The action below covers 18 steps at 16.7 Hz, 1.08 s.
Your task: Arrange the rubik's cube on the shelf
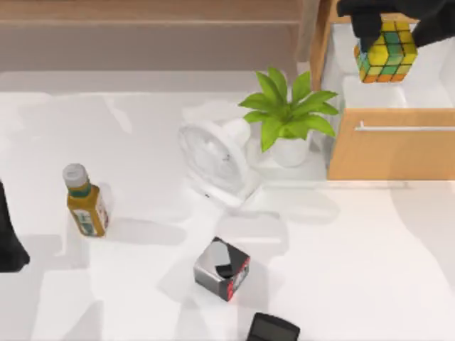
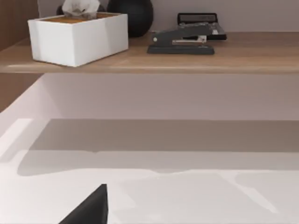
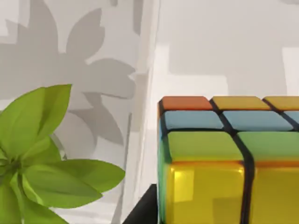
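Right gripper (image 1: 389,21) cut off by top edge of top view, fingers partly covering rubik's cube (image 1: 386,51). Cube cropped in right wrist view. Dark object (image 1: 273,329) clipped at bottom edge, unidentifiable.

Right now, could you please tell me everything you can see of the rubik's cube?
The rubik's cube is a small glossy cube of yellow, green, orange and blue squares split by dark lines. The right claw grips it from above, slightly tilted, lifted over the open drawer at the table's far right, beside the potted plant.
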{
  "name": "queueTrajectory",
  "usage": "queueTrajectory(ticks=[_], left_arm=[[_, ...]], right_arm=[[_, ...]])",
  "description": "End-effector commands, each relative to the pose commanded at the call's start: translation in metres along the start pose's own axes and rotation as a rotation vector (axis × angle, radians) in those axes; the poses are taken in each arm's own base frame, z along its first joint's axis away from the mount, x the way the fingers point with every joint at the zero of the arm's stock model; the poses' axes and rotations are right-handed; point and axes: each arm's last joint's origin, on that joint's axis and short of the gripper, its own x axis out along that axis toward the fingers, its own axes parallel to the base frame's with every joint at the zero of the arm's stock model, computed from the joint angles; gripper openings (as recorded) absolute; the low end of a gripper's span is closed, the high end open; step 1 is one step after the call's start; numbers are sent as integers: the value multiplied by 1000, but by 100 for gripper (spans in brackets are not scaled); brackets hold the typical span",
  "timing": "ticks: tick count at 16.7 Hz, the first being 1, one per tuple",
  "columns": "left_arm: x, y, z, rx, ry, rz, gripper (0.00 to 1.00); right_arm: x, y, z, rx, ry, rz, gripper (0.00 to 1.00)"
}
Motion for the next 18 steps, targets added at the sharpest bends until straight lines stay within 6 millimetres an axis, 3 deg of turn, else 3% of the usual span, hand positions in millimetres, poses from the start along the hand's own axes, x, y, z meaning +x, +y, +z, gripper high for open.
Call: queueTrajectory(ticks=[4, 10, 14, 18], left_arm=[[0, 0, 0, 0, 0, 0, 100], [0, 0, 0, 0, 0, 0, 100], [0, 0, 0, 0, 0, 0, 100], [0, 0, 0, 0, 0, 0, 100]], right_arm=[[-26, 71, -9, -134, -204, 83, 0], [-22, 174, -18, -273, -631, 185, 0], [-7, 217, -19, -242, -952, 181, 0], [17, 239, -29, -138, -1211, 119, 0]])
